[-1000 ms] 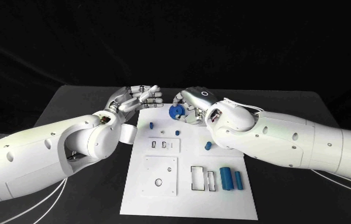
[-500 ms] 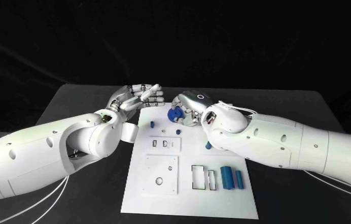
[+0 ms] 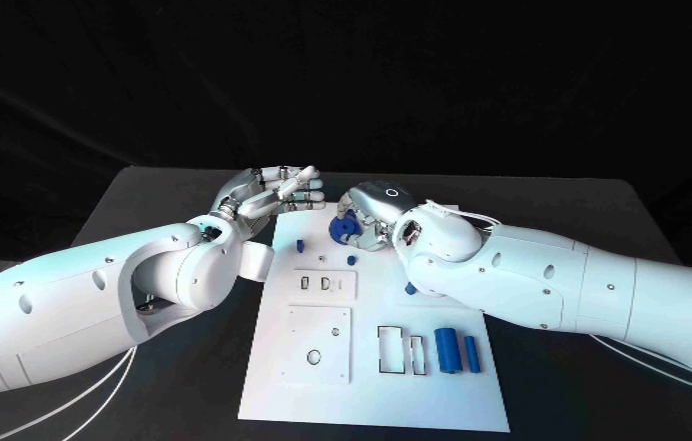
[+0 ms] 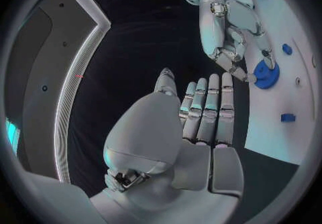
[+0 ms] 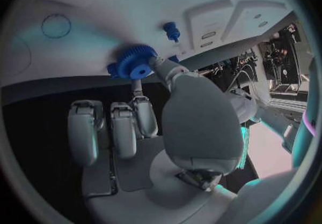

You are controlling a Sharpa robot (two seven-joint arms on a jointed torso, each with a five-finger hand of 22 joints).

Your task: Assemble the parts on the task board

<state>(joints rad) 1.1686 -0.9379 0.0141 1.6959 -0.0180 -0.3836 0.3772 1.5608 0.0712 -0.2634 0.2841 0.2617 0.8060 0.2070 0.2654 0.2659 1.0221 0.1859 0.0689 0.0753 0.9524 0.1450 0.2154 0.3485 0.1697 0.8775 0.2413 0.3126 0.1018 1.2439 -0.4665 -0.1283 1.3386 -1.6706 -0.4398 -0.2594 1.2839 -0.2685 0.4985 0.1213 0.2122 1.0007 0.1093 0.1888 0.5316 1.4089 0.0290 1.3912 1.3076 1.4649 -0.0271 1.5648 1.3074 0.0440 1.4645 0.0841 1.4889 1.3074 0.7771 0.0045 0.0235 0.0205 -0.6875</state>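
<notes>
We pinch the blue gear (image 3: pixel 346 225) in our right hand (image 3: pixel 372 211), flat just above the board (image 3: pixel 378 381); our left hand (image 3: pixel 267 197) hovers open beside it

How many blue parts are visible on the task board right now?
6: gear at right hand; two pegs mid-board; one beside the right arm; two cylinders near edge. Arm may hide others.

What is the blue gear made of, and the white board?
The gear looks like matte blue plastic: even colour, crisp teeth, no metal shine. The board looks like smooth white plastic or painted sheet, flat with clean cut-out slots; which one, the look leaves open. The right robot hand holding the gear looks like shiny silver metal.
</notes>
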